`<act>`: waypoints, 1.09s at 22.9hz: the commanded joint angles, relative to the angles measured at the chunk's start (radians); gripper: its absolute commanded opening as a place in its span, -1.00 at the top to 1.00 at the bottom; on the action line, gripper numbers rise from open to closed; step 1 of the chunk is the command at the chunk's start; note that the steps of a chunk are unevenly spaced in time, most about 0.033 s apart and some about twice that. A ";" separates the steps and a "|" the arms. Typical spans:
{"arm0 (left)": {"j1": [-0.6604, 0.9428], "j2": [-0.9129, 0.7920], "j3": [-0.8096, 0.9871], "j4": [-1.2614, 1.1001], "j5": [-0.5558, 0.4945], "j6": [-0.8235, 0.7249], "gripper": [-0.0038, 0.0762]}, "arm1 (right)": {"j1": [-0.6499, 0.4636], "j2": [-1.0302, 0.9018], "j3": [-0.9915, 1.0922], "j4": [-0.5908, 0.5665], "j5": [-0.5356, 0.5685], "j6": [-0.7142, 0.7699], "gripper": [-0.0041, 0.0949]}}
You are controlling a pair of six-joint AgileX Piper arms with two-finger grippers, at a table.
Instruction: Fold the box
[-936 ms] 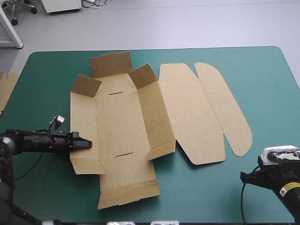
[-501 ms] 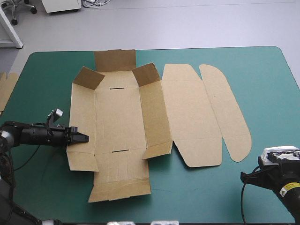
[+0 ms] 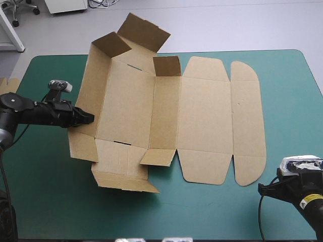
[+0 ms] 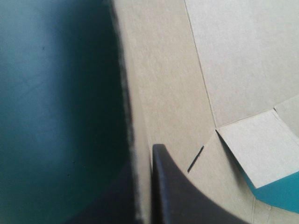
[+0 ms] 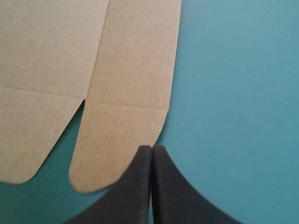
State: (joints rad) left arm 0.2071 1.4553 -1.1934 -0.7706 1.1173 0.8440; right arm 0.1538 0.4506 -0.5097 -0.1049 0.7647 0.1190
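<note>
The box [image 3: 166, 111] is a cut brown sheet lying open on the table [image 3: 290, 91], and it spreads wider than deep. Its long axis runs across the table from the left wall to the rounded flap [image 3: 248, 121] at its right end, while the creases between panels run from near to far, leaning a little. The lid [image 3: 204, 116] and the rounded flap lie flat on the teal-green cover. The left part is tipped up: the left wall stands off the cover, and the far end flap [image 3: 146, 31] rises past the table's far edge. The near end flap [image 3: 121, 176] points toward the table's near edge.

The left gripper [image 3: 87, 118] sits at the box's left wall, near its near end, and is clamped on that wall. The left wrist view shows one black finger [image 4: 187, 196] on the inner face and the board's edge running down beside it, with the other finger dark under the sheet. The rest of the box stretches ahead of this gripper.

The right gripper [image 5: 152, 148] is closed on nothing, its fingers meeting in one point. It sits over bare cover just off the near end of the rounded flap, not touching it.

More board [image 3: 6, 85] shows well left of the box, at the table's left edge.
</note>
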 commanded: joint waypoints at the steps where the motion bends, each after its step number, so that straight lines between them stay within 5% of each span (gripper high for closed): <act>1: -0.173 -0.074 -0.129 0.119 -0.091 -0.105 0.93 | -0.001 0.020 -0.030 0.002 -0.077 0.004 0.96; 6: -0.515 -0.074 -0.214 0.641 -0.256 -0.310 0.93 | -0.001 0.020 -0.030 0.022 -0.079 0.004 0.96; 8: -0.636 -0.064 -0.214 1.030 -0.244 -0.457 0.93 | -0.001 0.020 -0.030 0.049 -0.079 0.004 0.96; 10: -0.649 -0.063 -0.214 1.178 -0.228 -0.477 0.93 | -0.001 0.020 -0.030 0.049 -0.075 0.004 0.96; 18: -0.656 -0.054 -0.214 1.358 -0.424 -0.457 0.93 | -0.001 0.020 -0.030 0.087 -0.071 -0.018 0.96; 25: -0.741 -0.025 -0.196 1.236 -0.354 -0.395 0.93 | -0.001 0.020 -0.030 0.087 -0.065 -0.018 0.96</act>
State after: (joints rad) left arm -0.4865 1.4590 -1.3709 0.4804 0.7994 0.4390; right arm 0.1538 0.4598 -0.5097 -0.0187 0.7538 0.1097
